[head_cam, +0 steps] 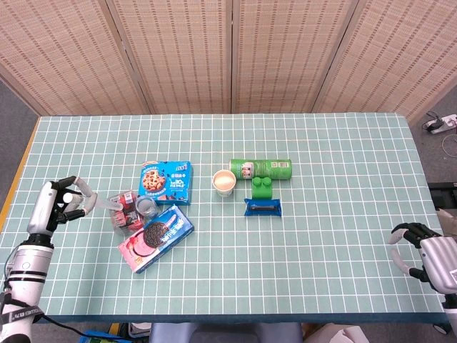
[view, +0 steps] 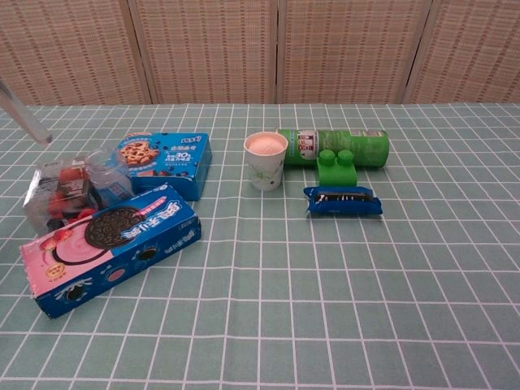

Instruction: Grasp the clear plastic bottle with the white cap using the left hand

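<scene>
- Clear plastic bottle [head_cam: 133,208] found standing upright on the green gridded tablecloth [head_cam: 321,236], at about 9 o'clock from table centre, wedged between the blue cookie box [head_cam: 166,181] at its 1 o'clock and the pink-and-blue sandwich-cookie box [head_cam: 156,234] at its 5 o'clock.
- Long axis judged upright in the head view; round end near the cookie box facing up. White cap not clearly resolved in either view; cannot tell which end carries it.
- Contents of the clear pack beside the bottle red and dark, visible through the wall in the chest view [view: 71,188].
- Left hand [head_cam: 63,202] positioned just beside the bottle at its 9 o'clock, fingers spread and partly curled, holding a pale stick; its tip [head_cam: 107,205] reaching toward the bottle's near side, contact not confirmed.
- Only the pale stick in that hand present in the chest view, at the upper left, apart from the bottle.
- Right hand [head_cam: 421,246] held up at the far 4 o'clock edge of the table, fingers loosely apart, empty, well apart from the bottle.
- Left hand clearly the nearer; bottle standing at 3 o'clock from it.
- Judgement: coming move calls for travel toward 3 o'clock, fingers wrapping across the short axis.
</scene>
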Tool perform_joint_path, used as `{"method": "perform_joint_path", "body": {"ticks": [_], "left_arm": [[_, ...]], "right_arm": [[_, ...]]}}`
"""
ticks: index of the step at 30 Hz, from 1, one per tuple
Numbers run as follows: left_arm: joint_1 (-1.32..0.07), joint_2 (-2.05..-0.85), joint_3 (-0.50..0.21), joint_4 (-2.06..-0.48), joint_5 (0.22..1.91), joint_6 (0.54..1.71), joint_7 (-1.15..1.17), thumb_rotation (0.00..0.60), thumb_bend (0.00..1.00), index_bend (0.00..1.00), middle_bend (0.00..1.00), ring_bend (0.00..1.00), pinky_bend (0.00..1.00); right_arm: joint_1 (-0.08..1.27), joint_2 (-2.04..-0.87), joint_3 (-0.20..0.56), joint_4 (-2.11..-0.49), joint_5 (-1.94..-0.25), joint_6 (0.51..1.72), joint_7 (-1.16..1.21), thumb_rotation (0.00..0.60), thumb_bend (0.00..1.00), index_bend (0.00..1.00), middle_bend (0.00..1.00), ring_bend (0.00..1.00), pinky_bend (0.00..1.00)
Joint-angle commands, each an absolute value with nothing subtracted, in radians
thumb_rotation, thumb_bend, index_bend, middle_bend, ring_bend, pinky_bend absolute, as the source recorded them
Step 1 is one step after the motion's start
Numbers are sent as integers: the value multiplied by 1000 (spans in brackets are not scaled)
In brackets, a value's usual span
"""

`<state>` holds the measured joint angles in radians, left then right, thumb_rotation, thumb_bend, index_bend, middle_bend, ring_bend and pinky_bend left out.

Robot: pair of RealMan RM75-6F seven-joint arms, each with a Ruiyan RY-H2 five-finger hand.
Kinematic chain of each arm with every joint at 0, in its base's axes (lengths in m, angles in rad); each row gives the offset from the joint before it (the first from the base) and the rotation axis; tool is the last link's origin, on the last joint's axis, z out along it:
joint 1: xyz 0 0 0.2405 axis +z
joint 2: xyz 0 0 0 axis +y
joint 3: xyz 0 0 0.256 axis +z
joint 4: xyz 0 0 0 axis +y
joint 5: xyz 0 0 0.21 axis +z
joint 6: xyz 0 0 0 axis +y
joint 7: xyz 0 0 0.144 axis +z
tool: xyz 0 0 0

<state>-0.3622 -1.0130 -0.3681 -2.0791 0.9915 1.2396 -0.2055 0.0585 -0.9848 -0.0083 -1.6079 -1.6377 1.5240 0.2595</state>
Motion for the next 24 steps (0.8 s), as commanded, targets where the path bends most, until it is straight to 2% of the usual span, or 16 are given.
{"method": "perform_joint_path", "body": {"ticks": [1,6,12,18,24], "left_arm": [[-395,-1131,-314,-1991,1012,1416,172,600,438,790,1000,1000,1000],[-403,-1181,-307,-1971,1012,1458,244,600,438,790,1000,1000,1000],[-390,-1136,-339,-2030,971,1374,98,600,438,789,1000,1000,1000],[-365,-1059,-389,-2090,941,1245,-155,600,438,788,1000,1000,1000],[-364,-1068,-387,-2079,989,1258,-178,600,438,788,1000,1000,1000]], "right_arm": [[59,-985,-8,-1608,-1638,1524,259,600,344,487,395,310,521],[58,-983,-8,-1608,-1638,1525,263,600,344,487,395,310,520],[56,-981,-9,-1606,-1639,1528,269,600,343,487,395,310,520],[58,-981,-9,-1606,-1639,1525,269,600,343,487,395,310,521],[59,-982,-9,-1607,-1638,1523,266,600,344,487,395,310,521]]}}
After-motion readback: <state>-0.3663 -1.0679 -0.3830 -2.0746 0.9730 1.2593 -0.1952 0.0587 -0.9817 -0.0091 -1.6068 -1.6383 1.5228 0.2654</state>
